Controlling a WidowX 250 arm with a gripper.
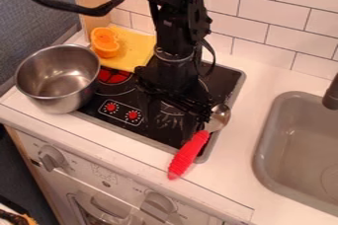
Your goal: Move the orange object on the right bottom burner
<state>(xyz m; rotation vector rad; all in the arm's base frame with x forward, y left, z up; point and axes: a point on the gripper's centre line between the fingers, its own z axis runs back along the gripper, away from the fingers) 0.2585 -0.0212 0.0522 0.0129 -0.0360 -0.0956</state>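
White tiles (267, 26) back the counter (228, 169), and at its far left your orange object (105, 42) sits on the yellow mat (135, 51), probably light and firm, perhaps slick, so you might grip it across the waist. Watch the steel pot's (58, 78) rim just nearer, and lift before crossing the stove (148, 137). Your gripper (177, 103) hangs over the right side, open or closed you can't tell, with the red-handled spoon (190, 152) crowding the near right burner (173, 114).
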